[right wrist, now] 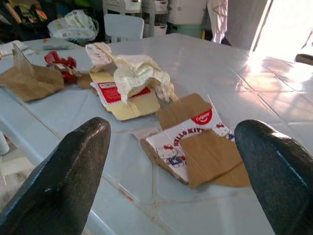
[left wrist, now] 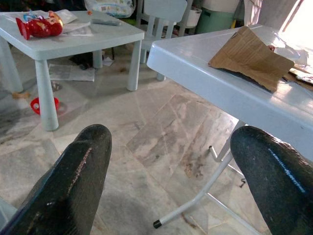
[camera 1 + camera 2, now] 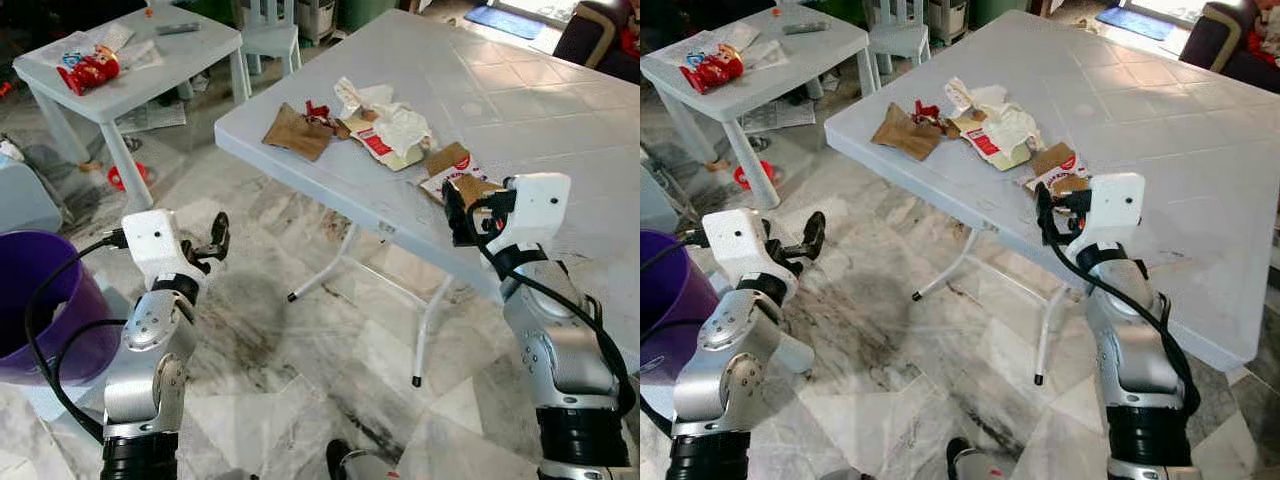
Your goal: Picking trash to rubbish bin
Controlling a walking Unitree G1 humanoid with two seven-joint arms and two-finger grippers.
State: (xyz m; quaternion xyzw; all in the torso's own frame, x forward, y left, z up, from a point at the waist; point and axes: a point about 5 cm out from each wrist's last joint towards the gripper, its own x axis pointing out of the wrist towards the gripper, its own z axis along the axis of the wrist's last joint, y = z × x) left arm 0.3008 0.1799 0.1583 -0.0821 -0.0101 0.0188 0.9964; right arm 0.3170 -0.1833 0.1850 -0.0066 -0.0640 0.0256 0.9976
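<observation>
Trash lies on the big white folding table [image 3: 520, 100]: a brown cardboard piece [image 3: 297, 130], a crumpled white wrapper on a torn yellow box [image 3: 392, 132], and a flattened Hello Kitty carton [image 1: 195, 147] close to the table's near edge. My right gripper [image 3: 465, 212] hovers open just above the table edge, right in front of that carton, with nothing between its fingers [image 1: 68, 181]. Down to the left, my left gripper [image 3: 212, 248] is open over the floor, level with the table edge, and holds nothing. The purple rubbish bin [image 3: 45, 300] stands on a small light-blue chair at my far left.
A small white table [image 3: 150, 55] at the back left carries a red toy [image 3: 90, 70] and papers. A white chair [image 3: 270, 35] stands behind it. The folding table's legs [image 3: 430, 320] reach the marble floor ahead. A dark sofa [image 3: 600, 35] is at the far right.
</observation>
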